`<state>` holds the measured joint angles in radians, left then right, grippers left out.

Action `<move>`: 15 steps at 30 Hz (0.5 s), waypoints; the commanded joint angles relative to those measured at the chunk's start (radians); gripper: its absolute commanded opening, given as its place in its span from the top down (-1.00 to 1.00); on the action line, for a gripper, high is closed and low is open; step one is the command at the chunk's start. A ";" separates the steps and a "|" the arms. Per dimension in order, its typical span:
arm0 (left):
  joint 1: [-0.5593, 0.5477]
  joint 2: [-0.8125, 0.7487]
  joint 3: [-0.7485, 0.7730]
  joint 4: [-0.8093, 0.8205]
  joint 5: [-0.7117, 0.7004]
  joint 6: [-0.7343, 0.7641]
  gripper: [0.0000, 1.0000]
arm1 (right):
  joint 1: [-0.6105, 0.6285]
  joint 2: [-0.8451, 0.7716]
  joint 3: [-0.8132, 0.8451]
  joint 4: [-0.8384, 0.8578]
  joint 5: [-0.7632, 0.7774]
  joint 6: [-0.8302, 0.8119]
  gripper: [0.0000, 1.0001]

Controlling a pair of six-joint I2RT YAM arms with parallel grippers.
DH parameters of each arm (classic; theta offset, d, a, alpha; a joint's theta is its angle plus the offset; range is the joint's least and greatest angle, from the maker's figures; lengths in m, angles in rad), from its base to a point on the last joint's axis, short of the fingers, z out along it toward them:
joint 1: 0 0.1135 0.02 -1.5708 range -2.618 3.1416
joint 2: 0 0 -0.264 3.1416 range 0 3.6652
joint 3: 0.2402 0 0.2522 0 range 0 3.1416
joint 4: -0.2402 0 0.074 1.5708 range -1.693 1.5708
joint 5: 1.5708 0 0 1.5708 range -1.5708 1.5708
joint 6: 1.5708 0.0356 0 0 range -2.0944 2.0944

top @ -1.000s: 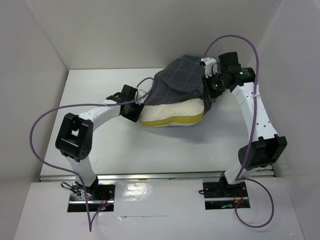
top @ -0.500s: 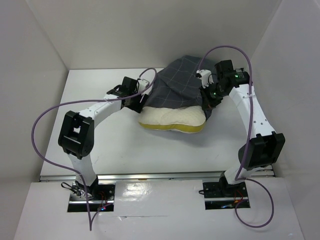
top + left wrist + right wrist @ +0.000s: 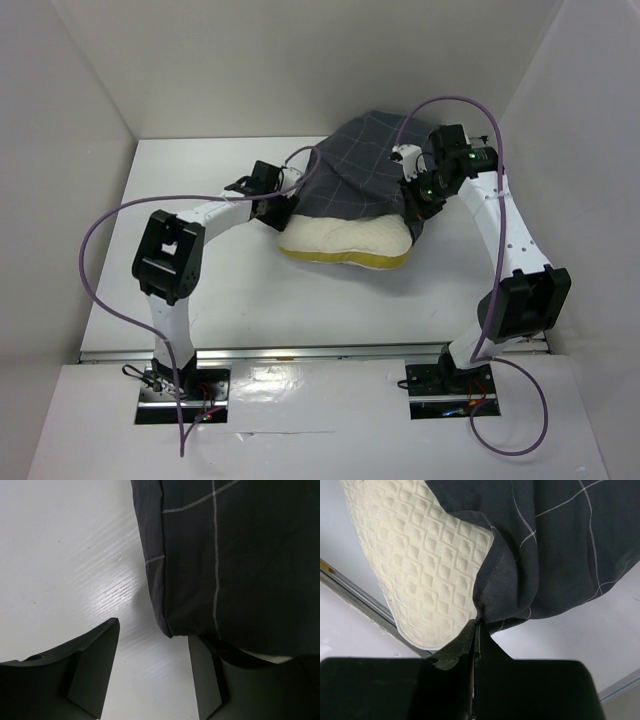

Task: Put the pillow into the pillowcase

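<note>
**A:** Where does everything lie, biggest first?

**B:** On the white table [image 3: 200,290], the pillowcase [image 3: 360,165] is heaped at the far middle. The pillow [image 3: 345,240] lies partly under it. Its long axis runs left to right, and its near long edge and yellow band [image 3: 380,258] stick out toward the arms. I can't tell whether the bottom layer of cloth is under the pillow or whether the case is only draped over it.

**A:** And the arms?

**B:** The right gripper [image 3: 475,627] is at the pillow's right end, with its fingers pressed together on the pillowcase hem [image 3: 487,587], right against the quilted cover. The left gripper [image 3: 152,630] is at the left end, low over the table. Its fingers are spread and hold nothing.

**A:** What does the next move depend on?

**B:** In my view, the left hem corner [image 3: 167,630]. It lies just ahead of the left gripper, between the spread fingers and close beside the right-hand one. The cloth runs away to the far right from there. The left arm is the nearer one and needs only a short reach forward before it closes.

**A:** Any writing?

**B:** None I can read. There is only the thin light grid on the dark cloth. No emblem or tag shows from these angles.
</note>
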<state>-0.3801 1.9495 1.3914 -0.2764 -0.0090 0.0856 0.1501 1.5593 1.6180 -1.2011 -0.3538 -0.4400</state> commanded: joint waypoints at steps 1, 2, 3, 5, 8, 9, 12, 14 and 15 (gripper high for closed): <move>0.003 0.043 0.067 0.042 0.018 0.023 -0.39 | -0.004 -0.056 -0.009 0.005 -0.019 0.001 1.00; 0.003 0.061 0.087 0.052 0.018 0.023 -0.39 | -0.004 -0.056 -0.009 0.005 -0.019 0.001 1.00; 0.003 0.062 0.096 0.052 0.018 0.014 -0.35 | -0.004 -0.065 -0.009 0.005 -0.019 0.001 1.00; 0.003 0.092 0.130 0.052 0.018 0.003 -0.21 | -0.004 -0.065 -0.029 0.005 -0.010 0.001 1.00; 0.003 0.104 0.165 0.011 0.027 0.003 0.22 | -0.004 -0.065 -0.039 0.005 -0.010 0.001 1.00; 0.003 0.104 0.179 0.000 0.027 0.003 0.39 | -0.004 -0.065 -0.040 0.014 -0.010 0.001 1.00; 0.003 0.073 0.164 -0.021 0.027 0.003 1.00 | -0.004 -0.065 -0.049 0.023 -0.010 0.001 1.00; 0.012 0.031 0.131 -0.021 0.050 0.003 1.00 | -0.004 -0.055 -0.038 0.032 -0.010 0.001 1.00; 0.012 -0.022 0.117 -0.033 0.050 -0.009 1.00 | -0.004 -0.054 -0.029 0.032 -0.010 0.001 1.00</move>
<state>-0.3763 2.0418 1.5280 -0.2871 0.0113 0.0978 0.1501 1.5417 1.5730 -1.1999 -0.3519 -0.4393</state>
